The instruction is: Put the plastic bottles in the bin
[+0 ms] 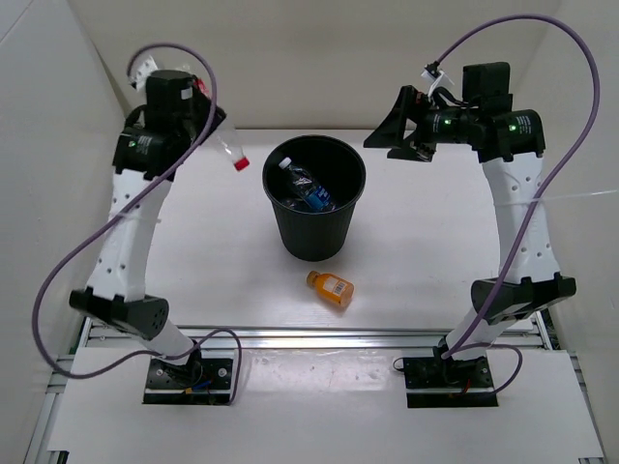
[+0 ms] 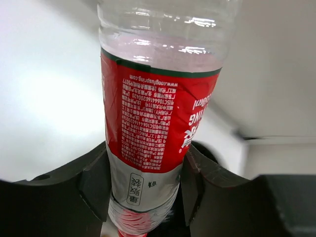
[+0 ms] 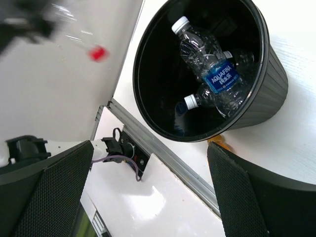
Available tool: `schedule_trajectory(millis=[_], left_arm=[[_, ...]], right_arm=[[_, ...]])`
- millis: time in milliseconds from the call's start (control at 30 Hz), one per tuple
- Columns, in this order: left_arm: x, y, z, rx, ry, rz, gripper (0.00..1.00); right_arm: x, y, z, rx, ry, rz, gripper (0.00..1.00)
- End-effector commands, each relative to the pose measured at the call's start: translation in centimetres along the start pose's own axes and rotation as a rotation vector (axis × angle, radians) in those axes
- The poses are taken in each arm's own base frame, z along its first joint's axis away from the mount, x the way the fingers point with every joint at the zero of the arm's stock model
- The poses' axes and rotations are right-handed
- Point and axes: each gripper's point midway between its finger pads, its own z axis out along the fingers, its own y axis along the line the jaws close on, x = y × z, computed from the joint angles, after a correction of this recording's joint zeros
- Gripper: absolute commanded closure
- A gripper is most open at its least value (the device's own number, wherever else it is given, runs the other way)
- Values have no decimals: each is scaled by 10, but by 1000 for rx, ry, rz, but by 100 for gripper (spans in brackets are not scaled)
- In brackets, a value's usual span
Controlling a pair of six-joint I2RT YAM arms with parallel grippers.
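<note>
The black bin (image 1: 314, 232) stands mid-table with clear bottles (image 1: 308, 188) lying inside, one blue-labelled; they show in the right wrist view (image 3: 212, 74) inside the bin (image 3: 269, 94). My left gripper (image 1: 208, 138) is raised at the back left, opening around a red-labelled clear bottle (image 1: 228, 152) whose red cap points toward the bin; the wrist view shows the bottle (image 2: 155, 123) between the fingers (image 2: 96, 182). An orange bottle (image 1: 330, 288) lies on the table in front of the bin. My right gripper (image 1: 398, 126) is open and empty, raised at the back right of the bin.
White walls enclose the table on the left, back and right. An aluminium rail (image 1: 309, 336) runs along the near edge, with both arm bases below it.
</note>
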Motion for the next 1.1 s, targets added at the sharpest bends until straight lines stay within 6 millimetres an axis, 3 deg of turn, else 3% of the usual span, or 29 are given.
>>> schedule_trajectory(millis=[0,67,100,200,333,400,433,467,567,600,633,667,733,767,800,833,867,900,933,967,1000,1033,1067], left_arm=[[-17,-39,-31,137,-60,27,41],[1,-71,-28,229,-44,66,41],[16,-80,-15,235,-14,93,40],[62,-118,-8,300,61,179,39],[101,-148,-12,350,86,281,35],[103,-155,-21,365,60,307,30],[100,-156,-26,361,41,305,19],[96,-152,-28,337,14,305,0],[61,-141,-55,329,-82,267,0],[58,-135,-58,321,-97,271,0],[37,-130,-79,341,-146,248,0],[22,-124,-87,324,-199,219,0],[11,-104,-94,275,-248,203,0],[-7,-89,-111,263,-292,173,0],[-7,-71,-105,197,-323,176,0],[-21,-52,-116,175,-357,135,0],[-31,-31,-111,121,-382,112,0],[-15,-8,-94,65,-351,137,0],[-11,9,-89,31,-344,107,0],[-19,32,-97,4,-365,61,0],[1,58,-80,-59,-331,79,0],[10,77,-77,-100,-314,74,0],[11,94,-83,-112,-318,6,0]], right_arm=[[-1,-5,4,-3,7,0,0],[-4,-8,7,7,4,1,0],[-7,-7,5,15,-9,-7,0],[-8,-10,6,25,-9,-12,0],[-6,-17,1,65,-20,-11,0],[-4,-19,0,76,-22,-9,0],[0,-22,-1,92,-15,2,0],[2,-22,-3,93,-13,-7,0],[6,-29,-6,140,-20,2,0],[6,-31,-6,148,-23,2,0],[9,-32,-8,162,-23,6,0],[8,-30,-12,169,-34,-1,0],[12,-39,-13,213,-34,12,0],[12,-36,-16,210,-42,5,0],[14,-35,-18,211,-41,-7,0],[20,-33,-18,206,-25,-18,0],[27,-30,-14,219,-12,-31,0],[35,-26,-20,240,-24,-53,0],[60,-43,-12,302,36,-31,0],[72,-41,-1,300,38,-92,0],[83,-44,-13,342,-13,-131,0],[100,-54,-11,355,1,-121,0],[132,-84,3,386,63,-76,0]])
